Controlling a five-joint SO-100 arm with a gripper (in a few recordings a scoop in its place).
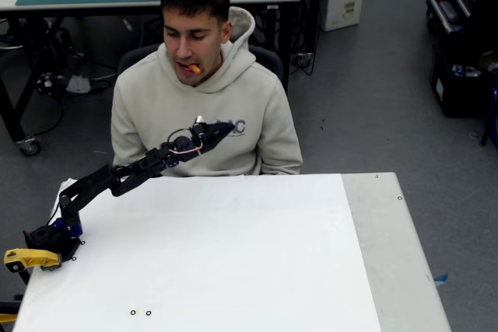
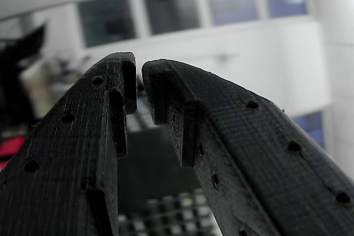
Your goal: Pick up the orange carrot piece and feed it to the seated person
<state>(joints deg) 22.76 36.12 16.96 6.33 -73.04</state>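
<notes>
A: One orange carrot piece [image 1: 193, 68], upper middle of the fixed view, sitting between the lips of the seated person [image 1: 204, 95]. We log it as delivered, or nearly.

B: Agreed. Pincer [image 1: 212, 131] hangs in front of the hoodie chest, below the chin, apart from the carrot. In the wrist view the fingertips [image 2: 128, 81] sit close with a thin gap, nothing between them. We call it near-clenched and empty.

A: Risks?

B: Carrot is held by the mouth alone, so it could slip out and drop to the lap or the bench [image 1: 233, 254]. We'd also flag the arm being close to the chest and face; a sloppy pull-back could bump the person.

A: Orientation of the carrot?

B: Too small for detail. We see a short orange bit poking from the mouth, long axis running roughly left-right in the frame with a slight downward tilt to the right. The rest is hidden in the mouth.
</notes>
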